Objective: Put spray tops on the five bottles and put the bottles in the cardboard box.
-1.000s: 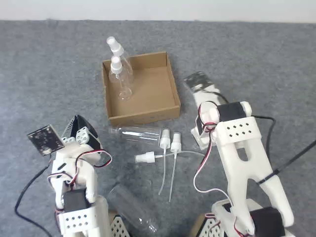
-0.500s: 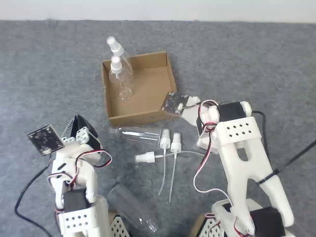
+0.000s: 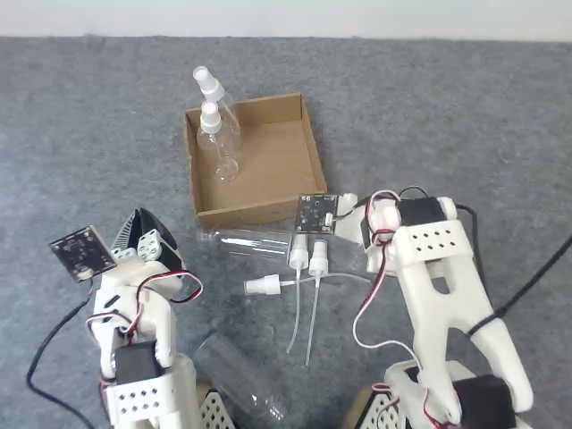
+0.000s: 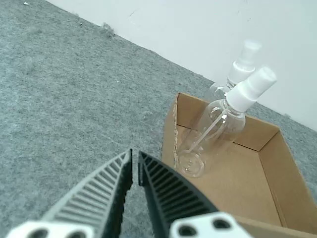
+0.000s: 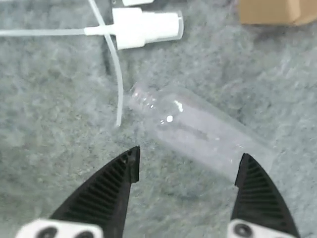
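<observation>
The cardboard box point(image 3: 304, 161) stands mid-table with two capped bottles point(image 3: 217, 134) leaning against its back left wall. An uncapped clear bottle point(image 3: 246, 241) lies in front of the box. Three loose spray tops point(image 3: 308, 257) lie beside it. My right gripper point(image 3: 347, 243) hangs open just above another uncapped bottle point(image 5: 198, 131), whose body lies between the black fingers point(image 5: 121, 173); a spray top point(image 5: 146, 29) lies past its neck. My left gripper point(image 4: 133, 157) is shut on nothing at the near left, pointing toward the box point(image 4: 267, 163) and its capped bottles point(image 4: 218, 119).
One more clear bottle point(image 3: 237, 375) lies by the left arm's base at the near edge. Long dip tubes point(image 3: 299, 313) trail from the spray tops toward the front. Grey carpet point(image 3: 465, 107) covers the table. A box corner point(image 5: 272, 12) shows near the right gripper.
My right arm has turned its wrist, coming down a little over the bottle by the spray tops. The left arm has not moved.
</observation>
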